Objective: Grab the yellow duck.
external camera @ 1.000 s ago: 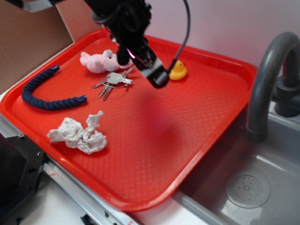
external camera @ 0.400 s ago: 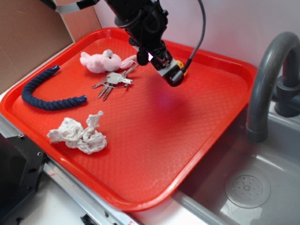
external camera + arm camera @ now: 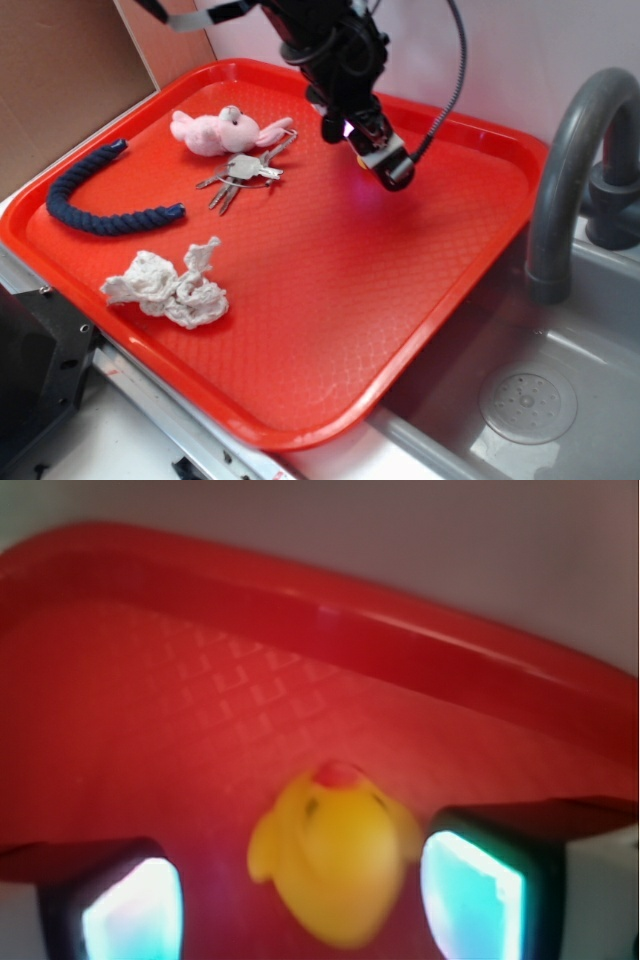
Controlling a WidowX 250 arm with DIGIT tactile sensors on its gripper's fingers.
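In the exterior view the gripper (image 3: 385, 165) is hanging low over the far part of the red tray (image 3: 400, 300), and its black body is hiding nearly all of the yellow duck (image 3: 361, 160), of which only a sliver is showing beside the fingers. A pink plush bunny (image 3: 222, 129) is lying near the tray's far left rim with a bunch of keys (image 3: 240, 172) just beside it, a dark blue rope (image 3: 95, 195) is curving along the left side, and a crumpled white cloth (image 3: 170, 285) is sitting nearer the front. A grey faucet (image 3: 565, 170) is arching over the sink to the right. In the wrist view the duck (image 3: 335, 855) is sitting on the tray floor between the two fingertips (image 3: 130, 910), beak toward the rim (image 3: 400, 640); the jaws are standing wide, one pad nearly touching it, the other well clear.
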